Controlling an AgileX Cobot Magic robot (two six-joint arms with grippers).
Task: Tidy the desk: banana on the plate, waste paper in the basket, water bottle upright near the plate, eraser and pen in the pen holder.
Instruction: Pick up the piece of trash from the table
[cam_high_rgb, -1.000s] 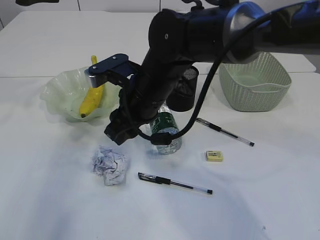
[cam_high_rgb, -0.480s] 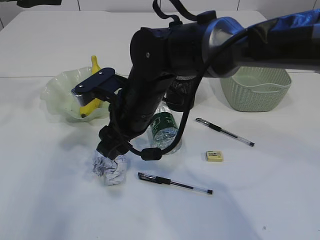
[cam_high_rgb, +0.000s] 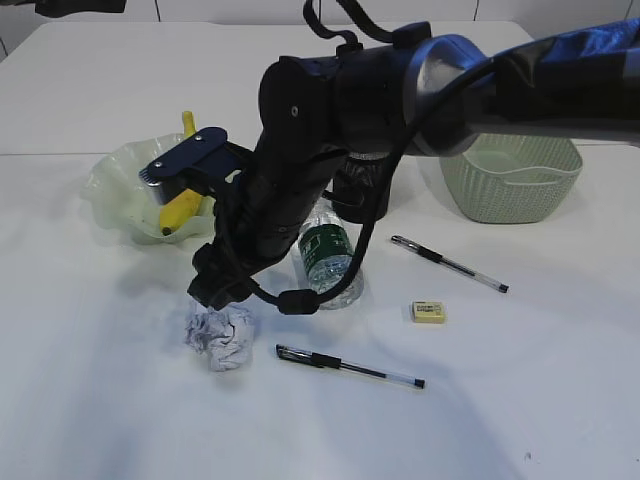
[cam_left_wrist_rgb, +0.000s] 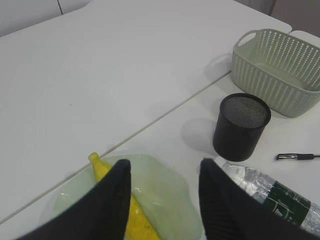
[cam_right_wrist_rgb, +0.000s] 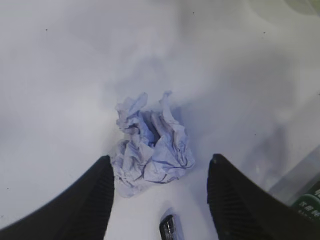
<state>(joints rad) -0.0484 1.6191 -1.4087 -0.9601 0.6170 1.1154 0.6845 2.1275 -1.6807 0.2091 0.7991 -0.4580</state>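
The right gripper (cam_right_wrist_rgb: 159, 197) is held wide apart just above the waste paper (cam_right_wrist_rgb: 150, 145), which lies on the table (cam_high_rgb: 90, 400) beside a pen (cam_high_rgb: 350, 366). The left gripper (cam_left_wrist_rgb: 162, 197) is also spread, over the plate (cam_left_wrist_rgb: 165, 190) where the banana (cam_left_wrist_rgb: 132, 220) is placed. The bottle (cam_high_rgb: 328, 262) lies flat.

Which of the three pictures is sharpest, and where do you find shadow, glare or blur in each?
Exterior view: sharpest overall, with a soft shadow left of the crumpled paper. Left wrist view: the table is bright and washed out, and the near fingers of the left hand look soft. Right wrist view: hazy, with a bluish shadow around the crumpled paper and the right hand blurred at the bottom edge.
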